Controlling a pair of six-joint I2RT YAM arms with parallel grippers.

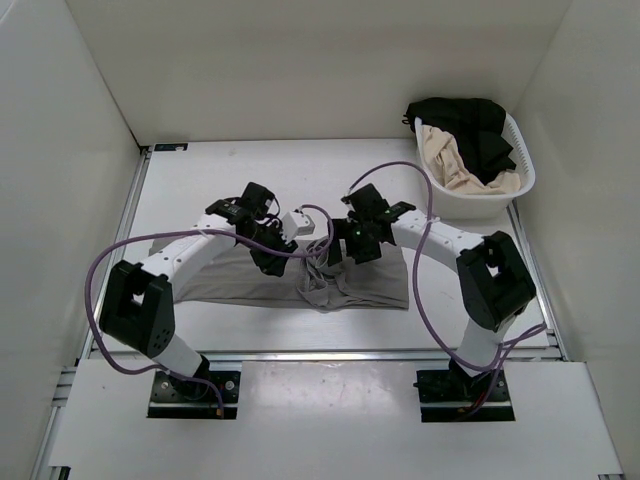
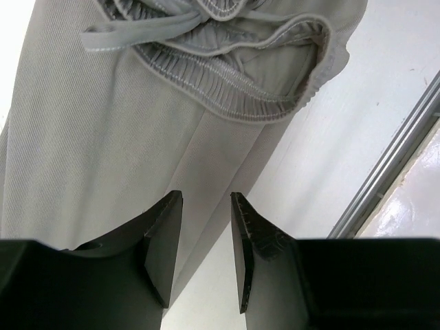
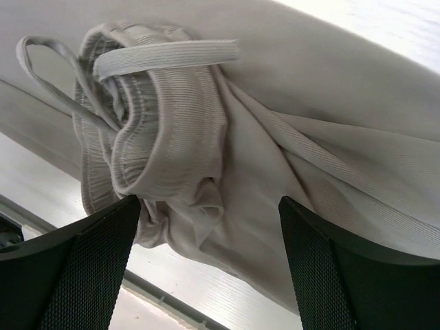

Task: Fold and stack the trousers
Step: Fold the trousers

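Table (image 1: 200, 170) white; grey trousers (image 1: 230, 285) lie left to right across its near middle, waistband (image 3: 172, 137) bunched at centre. Basket (image 1: 522, 172) of other clothes far right. Left gripper (image 2: 206, 199) released, narrow gap, empty, over cloth left of the bunch. Right gripper (image 3: 208, 203) released wide, astride the bunch. Judged step 1: straightening before the fold. Next move needs a pinch on the waistband.
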